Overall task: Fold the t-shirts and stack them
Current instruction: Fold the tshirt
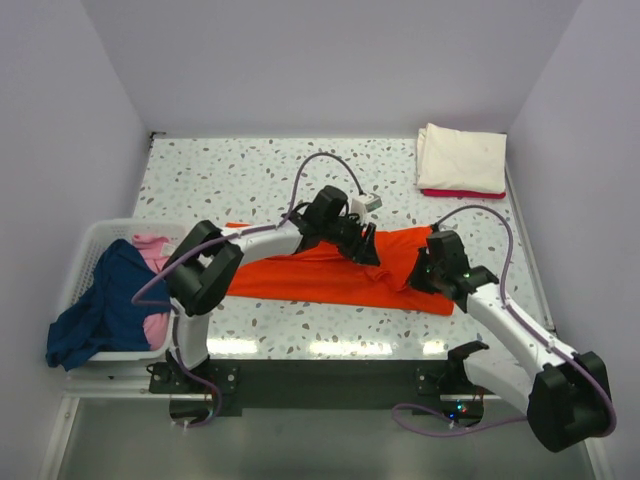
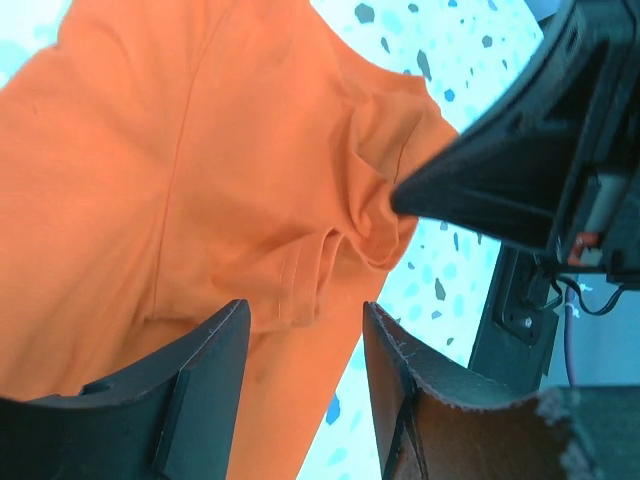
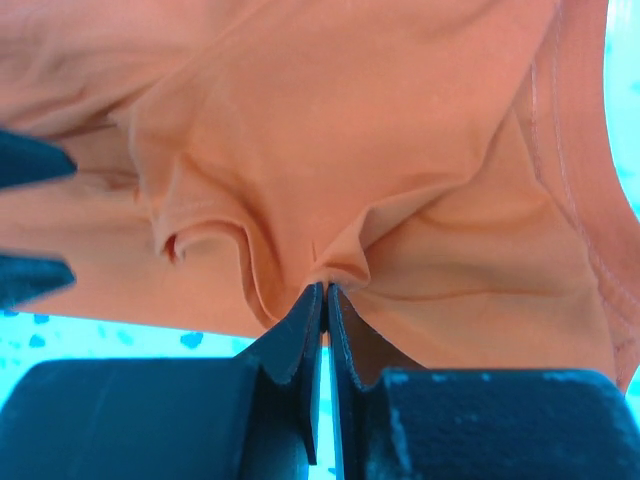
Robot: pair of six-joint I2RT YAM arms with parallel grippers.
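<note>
Top external: your basket (image 1: 100,228) at nine o'clock holds navy shirt (image 1: 95,310) and pink shirt (image 1: 152,252); right tool (image 3: 326,290) pinches orange shirt (image 1: 320,275), left tool (image 2: 305,310) spread.

no readable text, no labels, no brand marks, no numbers in any view

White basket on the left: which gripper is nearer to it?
Left. The left gripper hangs open over the orange t-shirt, to the right of the white basket; the right gripper, shut on that shirt, is farther right.
</note>
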